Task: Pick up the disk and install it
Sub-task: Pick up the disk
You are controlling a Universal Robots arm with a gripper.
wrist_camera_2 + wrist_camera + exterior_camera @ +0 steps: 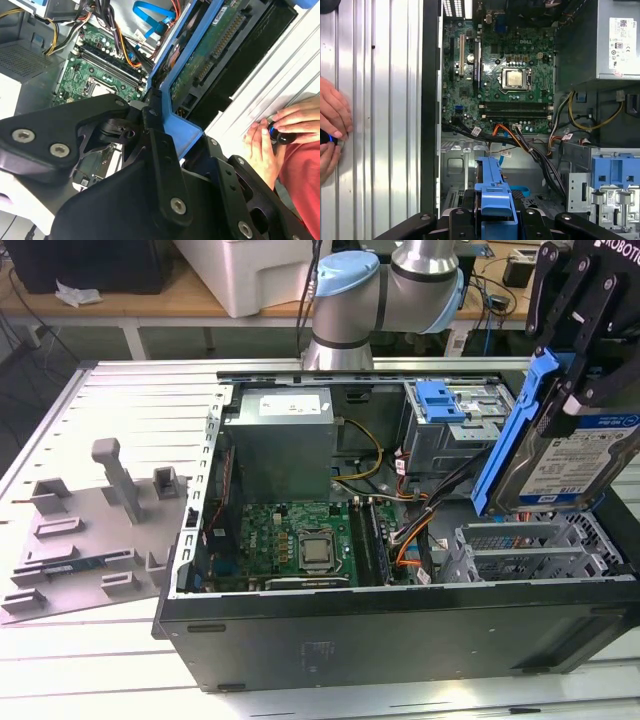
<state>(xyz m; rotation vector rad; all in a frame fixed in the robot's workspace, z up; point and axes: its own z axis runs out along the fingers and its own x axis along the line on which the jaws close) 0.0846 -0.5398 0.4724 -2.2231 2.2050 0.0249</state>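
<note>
My gripper [572,380] clenching the disk [565,465] by its blue carrier rail, disk hanging tilted above the open computer case [400,625] at the exterior view's right, a person's hand [332,117] resting on the slatted table [385,100]

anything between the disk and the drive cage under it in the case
Nothing visible does. The gripper holds the disk tilted above the grey drive cage, with open air between. The black cable bundle runs beside the cage, not across it.

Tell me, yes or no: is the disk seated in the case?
No; in the exterior view the end effector holds the disk tilted above the case.
</note>
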